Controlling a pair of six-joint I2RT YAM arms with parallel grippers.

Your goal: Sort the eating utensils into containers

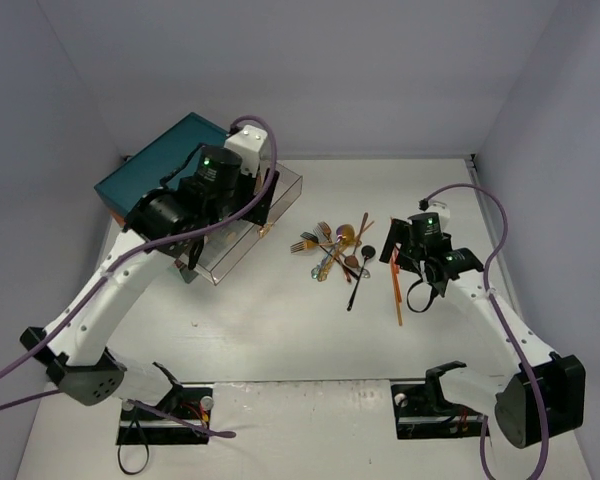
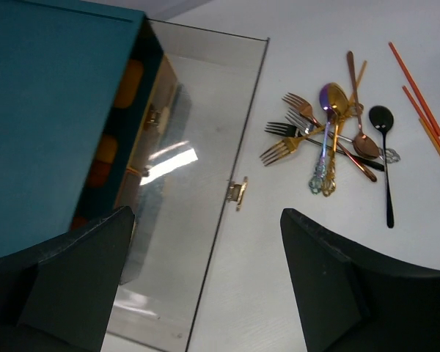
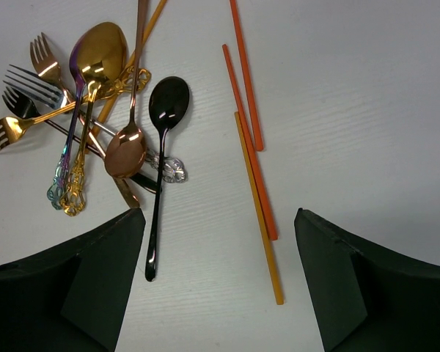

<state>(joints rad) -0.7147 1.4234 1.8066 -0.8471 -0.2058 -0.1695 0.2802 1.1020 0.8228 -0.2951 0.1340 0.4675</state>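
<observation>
Both arms' jaws are spread, empty. The right jaws hang over 3 orange chopsticks (image 3: 250,147) on the tabletop (image 3: 367,110), beside the black spoon (image 3: 167,106); I'd pinch 1 stick mid-length, clear of its neighbours.

chest (image 1: 160,162) far left; drawer (image 1: 280,195) pulled out toward centre; utensil pile (image 1: 332,250) centre; chopsticks (image 1: 396,290) right of pile.

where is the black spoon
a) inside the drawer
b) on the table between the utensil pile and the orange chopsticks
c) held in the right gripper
b: the black spoon lies flat on the table, with the pile on one side of it and the chopsticks on the other.
</observation>
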